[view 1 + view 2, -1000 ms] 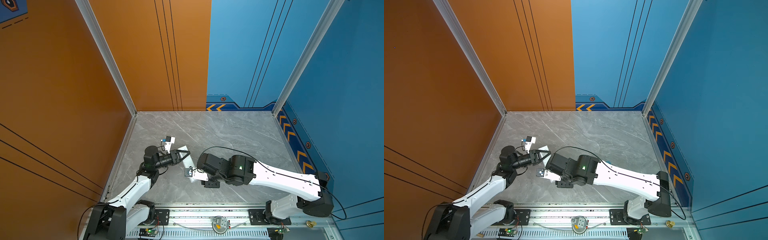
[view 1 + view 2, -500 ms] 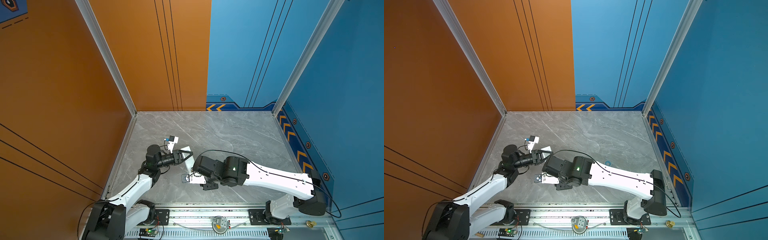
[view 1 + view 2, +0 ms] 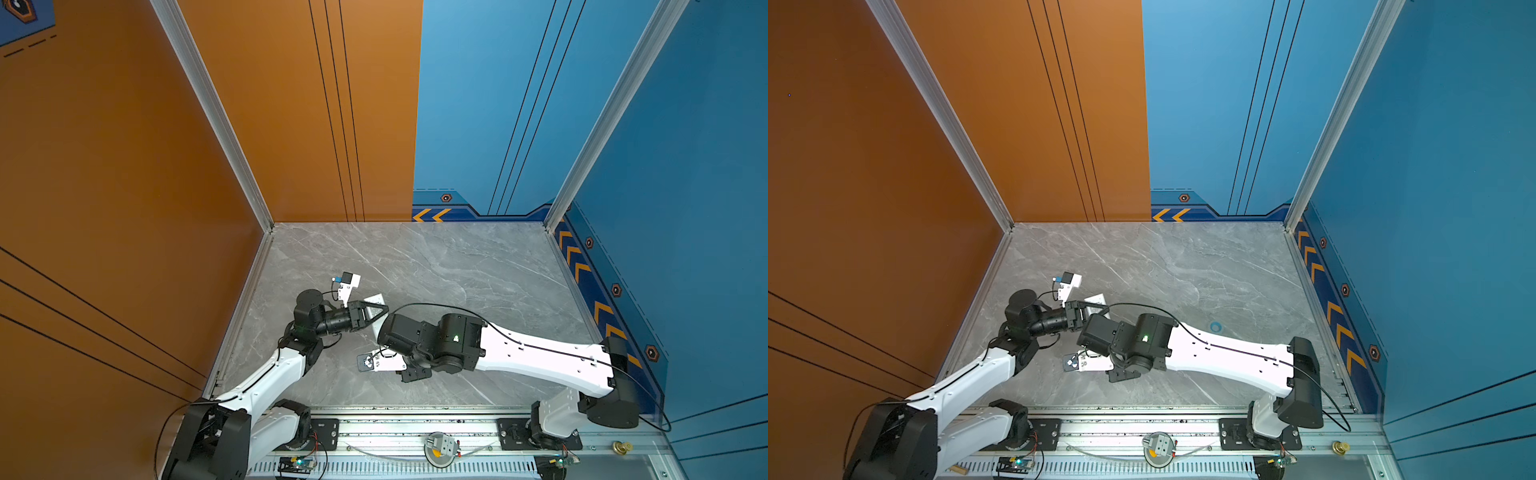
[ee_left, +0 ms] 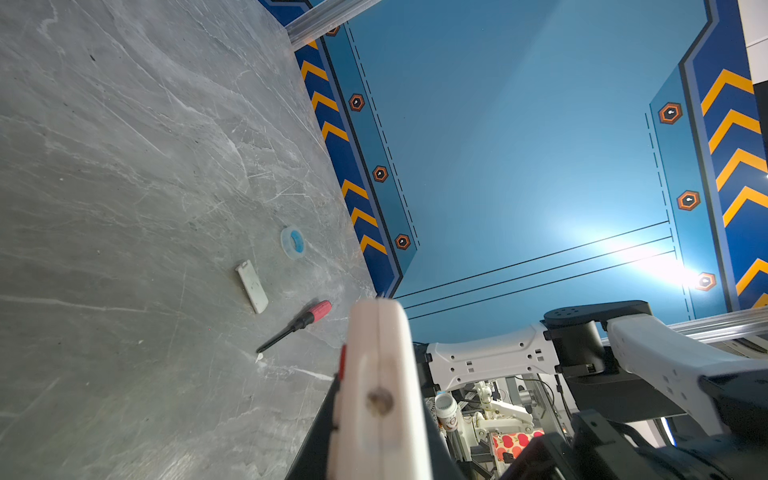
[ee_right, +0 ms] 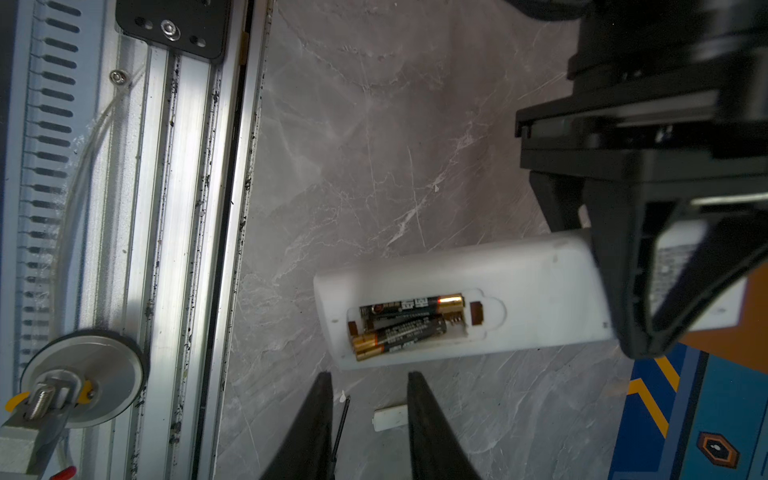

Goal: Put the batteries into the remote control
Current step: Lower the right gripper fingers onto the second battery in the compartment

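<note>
My left gripper [image 5: 615, 282] is shut on one end of the white remote control [image 5: 519, 291] and holds it above the floor, back side showing. The battery compartment has no cover. Two batteries lie in it: one [image 5: 409, 307] lies straight, the other [image 5: 401, 334] lies slightly slanted beside it. My right gripper [image 5: 370, 378] hovers just short of the remote's free end, open, with nothing held between its fingers. In both top views the left gripper [image 3: 376, 311] and the remote [image 3: 375, 299] sit right next to the right wrist [image 3: 415, 336]. The left wrist view shows the remote [image 4: 378, 395] edge-on.
On the floor toward the blue wall lie a white battery cover [image 4: 252, 286], a red-handled screwdriver [image 4: 297, 324] and a blue tape ring [image 4: 292, 242]. The ring [image 3: 1215, 327] also shows in a top view. The metal rail [image 5: 174, 208] runs along the table's front edge.
My right wrist has shifted left and toward the front edge, and its jaws have narrowed. The left gripper still holds the remote, nearly in place.
</note>
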`<state>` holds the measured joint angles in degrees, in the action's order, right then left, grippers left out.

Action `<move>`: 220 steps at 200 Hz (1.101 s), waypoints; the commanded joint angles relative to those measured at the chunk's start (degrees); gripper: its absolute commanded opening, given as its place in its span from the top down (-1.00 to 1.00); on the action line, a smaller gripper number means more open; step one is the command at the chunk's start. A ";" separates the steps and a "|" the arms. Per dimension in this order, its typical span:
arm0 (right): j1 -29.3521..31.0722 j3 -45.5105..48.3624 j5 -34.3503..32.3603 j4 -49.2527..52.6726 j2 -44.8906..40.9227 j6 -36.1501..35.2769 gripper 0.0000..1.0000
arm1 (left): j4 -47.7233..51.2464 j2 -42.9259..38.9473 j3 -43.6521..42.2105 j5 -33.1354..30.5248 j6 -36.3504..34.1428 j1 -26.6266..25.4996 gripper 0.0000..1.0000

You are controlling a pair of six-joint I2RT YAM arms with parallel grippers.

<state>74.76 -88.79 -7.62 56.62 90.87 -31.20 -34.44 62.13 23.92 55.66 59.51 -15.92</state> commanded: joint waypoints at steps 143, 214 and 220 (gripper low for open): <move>0.30 -0.56 -1.41 1.57 2.26 -1.77 0.47 | -0.98 -0.86 1.72 1.95 -0.75 -0.53 1.00; -0.13 -0.33 -2.06 1.06 3.22 -2.02 0.50 | -0.98 -1.04 1.73 2.17 -0.68 -0.58 1.00; -0.25 -0.34 -2.15 1.04 3.26 -2.05 0.50 | -0.98 -1.00 1.74 2.14 -0.67 -0.51 1.00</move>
<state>75.00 -88.82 -7.88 56.60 93.73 -32.64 -34.44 62.11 23.92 55.81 59.51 -15.92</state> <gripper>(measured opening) 0.256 0.207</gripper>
